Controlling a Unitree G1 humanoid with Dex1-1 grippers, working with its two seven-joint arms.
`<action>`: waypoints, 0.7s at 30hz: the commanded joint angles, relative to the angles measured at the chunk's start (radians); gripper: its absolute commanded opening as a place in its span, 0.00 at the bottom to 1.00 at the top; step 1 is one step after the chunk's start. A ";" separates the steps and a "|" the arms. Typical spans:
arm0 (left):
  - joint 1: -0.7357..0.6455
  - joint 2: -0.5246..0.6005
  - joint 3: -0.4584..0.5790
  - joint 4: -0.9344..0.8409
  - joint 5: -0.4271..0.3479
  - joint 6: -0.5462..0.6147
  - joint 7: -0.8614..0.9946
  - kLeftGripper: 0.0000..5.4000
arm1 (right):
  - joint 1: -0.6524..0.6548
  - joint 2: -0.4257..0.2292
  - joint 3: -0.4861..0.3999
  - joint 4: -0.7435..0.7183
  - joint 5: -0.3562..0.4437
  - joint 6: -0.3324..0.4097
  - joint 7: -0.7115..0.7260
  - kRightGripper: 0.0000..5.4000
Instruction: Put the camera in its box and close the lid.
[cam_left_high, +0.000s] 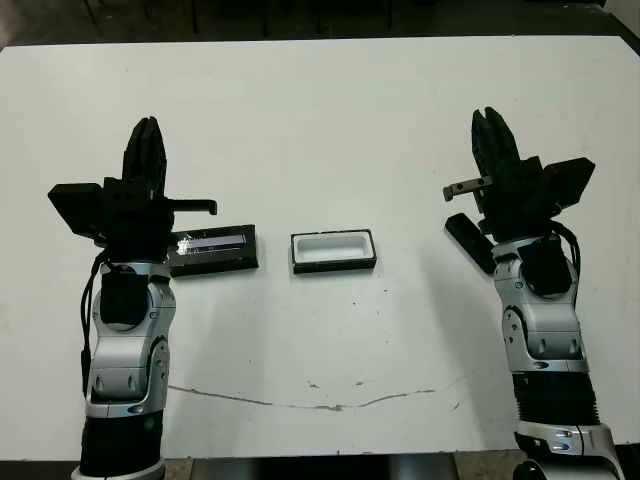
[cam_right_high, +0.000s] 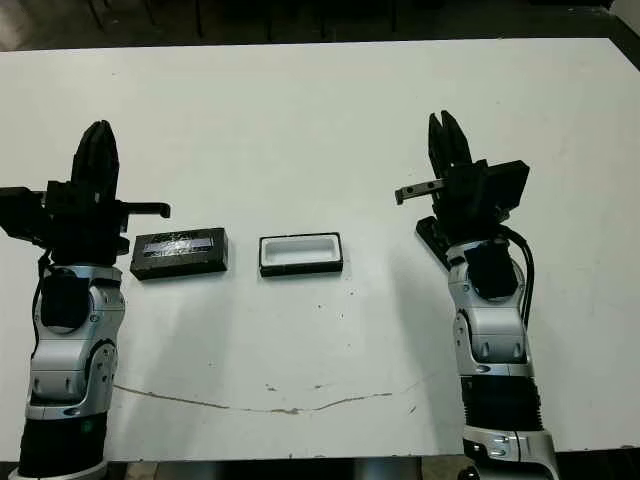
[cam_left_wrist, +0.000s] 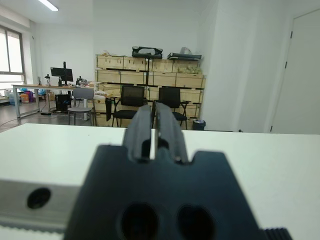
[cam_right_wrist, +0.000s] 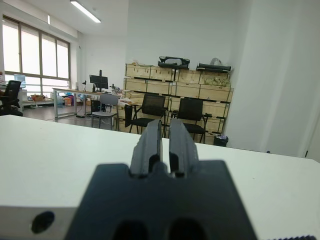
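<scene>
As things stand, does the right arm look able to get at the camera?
Probably yes. The camera lies on the table right beside the right gripper, half hidden under that arm, with nothing else near it. The gripper points away above it, fingers together, so it would need to turn down and open.

On the surface (cam_left_high: 320, 120), the box (cam_left_high: 333, 251) lies mid-way; the lid (cam_left_high: 214, 249) sits just left of it, and the camera (cam_left_high: 468, 241) lies well right.

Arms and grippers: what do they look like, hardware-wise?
Both arms have silver-grey forearm shells with black joints and a black ribbed cuff below. Black cables loop beside each wrist. The left gripper and right gripper are matte black, with two tapered fingers on a boxy black body.
</scene>
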 joint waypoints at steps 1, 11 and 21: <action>0.018 0.005 -0.001 0.009 0.009 0.014 0.001 0.01 | 0.023 -0.006 -0.001 0.000 -0.002 0.012 -0.001 0.00; 0.008 0.003 -0.006 0.035 0.006 -0.002 -0.002 0.01 | 0.022 -0.036 -0.008 -0.013 0.005 0.064 0.017 0.00; 0.020 0.013 0.004 0.031 0.005 -0.013 -0.005 0.01 | 0.057 -0.141 -0.049 -0.145 0.041 0.207 0.068 0.00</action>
